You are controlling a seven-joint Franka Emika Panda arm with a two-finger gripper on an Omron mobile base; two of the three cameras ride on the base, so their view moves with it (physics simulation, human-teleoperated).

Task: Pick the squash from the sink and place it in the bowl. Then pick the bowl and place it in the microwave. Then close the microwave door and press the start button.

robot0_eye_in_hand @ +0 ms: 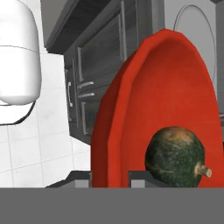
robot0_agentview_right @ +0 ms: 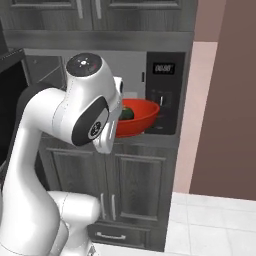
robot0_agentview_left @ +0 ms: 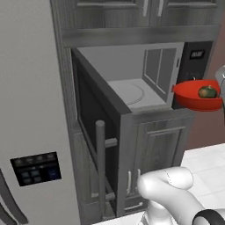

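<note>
- The microwave [robot0_agentview_left: 132,83] is sitting built into dark grey cabinets [robot0_agentview_left: 154,149], its white inside standing bare with a round turntable [robot0_agentview_left: 132,93] on the floor of it.
- A tall grey refrigerator [robot0_agentview_left: 30,110] is filling the left of the left base view; a white tiled floor [robot0_agentview_right: 215,225] and a brown wall [robot0_agentview_right: 230,100] are showing to the right in the right base view.
- The microwave door [robot0_agentview_left: 94,132] is hanging wide open, swung out to the left, its bar handle [robot0_agentview_left: 100,167] facing the room.
- The bowl [robot0_agentview_left: 198,96] is hovering in the air just in front of the control panel [robot0_agentview_left: 196,61], level with the cavity opening and to its right.
- The squash [robot0_agentview_left: 207,92] is lying inside the bowl.
- In the hand view the gripper [robot0_eye_in_hand: 109,177] is pinching the bowl's rim, jaws partly closed on either side of it.
- In the right base view the arm [robot0_agentview_right: 75,120] is covering the left half of the bowl and most of the cavity.
- The bowl's right edge is being partly covered by the gripper in the left base view.
</note>
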